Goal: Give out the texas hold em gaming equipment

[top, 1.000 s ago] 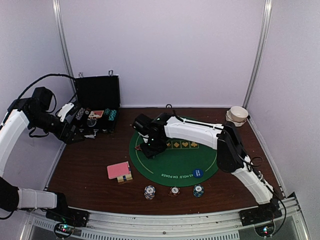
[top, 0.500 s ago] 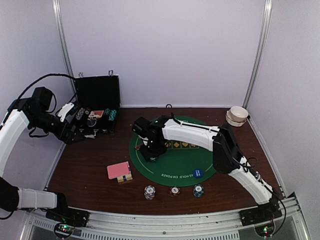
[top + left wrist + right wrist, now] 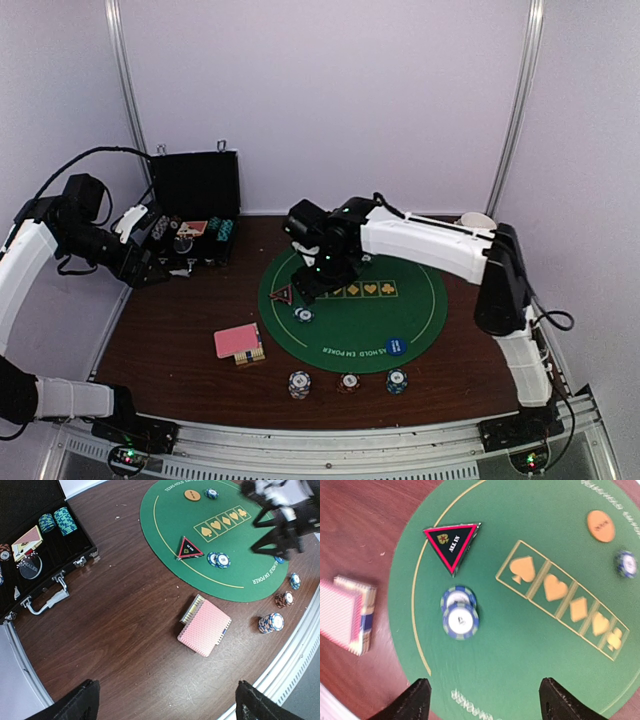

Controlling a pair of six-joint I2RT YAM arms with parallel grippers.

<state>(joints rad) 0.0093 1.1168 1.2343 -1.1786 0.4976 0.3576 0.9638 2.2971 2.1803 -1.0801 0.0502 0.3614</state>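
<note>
High above the near edge, facing the whole counter (image 3: 170, 340). Left wrist far, slanting down; right wrist close above. All sharing the triangle marker (image 3: 282, 294).

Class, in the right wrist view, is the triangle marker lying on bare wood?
No, the triangle marker lies wholly on the green mat.

Robot lab test cell. Plain white panel walls (image 3: 330, 100) on aluminium uprights (image 3: 120, 80). Left arm (image 3: 25, 260) and right arm (image 3: 420, 245) are bolted to a metal rail (image 3: 330, 438) at the near edge of a dark wood worktop (image 3: 170, 330), with loose cable (image 3: 95, 152) on show.
</note>
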